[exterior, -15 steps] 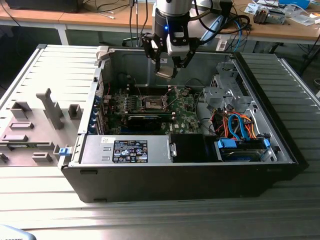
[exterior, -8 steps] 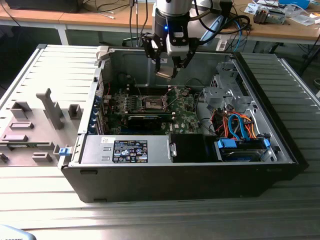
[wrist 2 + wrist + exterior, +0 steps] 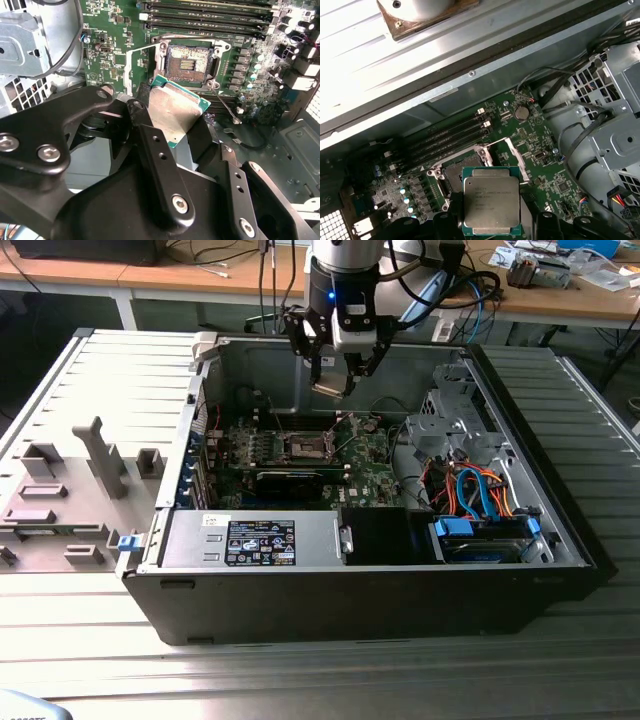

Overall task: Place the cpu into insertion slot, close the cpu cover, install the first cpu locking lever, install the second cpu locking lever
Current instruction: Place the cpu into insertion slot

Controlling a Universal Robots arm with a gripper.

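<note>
My gripper (image 3: 335,378) hangs above the open computer case, shut on the cpu (image 3: 330,389), a flat square chip with a dull silver top. In both wrist views the cpu (image 3: 175,110) (image 3: 491,201) sits between the black fingers (image 3: 150,135), held in the air above the green motherboard (image 3: 372,455). The insertion slot (image 3: 188,62) (image 3: 456,171) lies below and just beyond the chip, its dark centre bare. The cpu cover (image 3: 514,151) (image 3: 131,67) stands swung up beside the slot. A thin wire lever (image 3: 226,106) sticks out next to the socket.
The case walls (image 3: 250,365) surround the motherboard. A grey drive cage (image 3: 445,425) and orange and blue cables (image 3: 480,490) stand on the exterior view's right. A power supply (image 3: 255,540) lies at the front, memory slots (image 3: 447,132) behind the socket. Grey fixtures (image 3: 95,455) lie outside the case.
</note>
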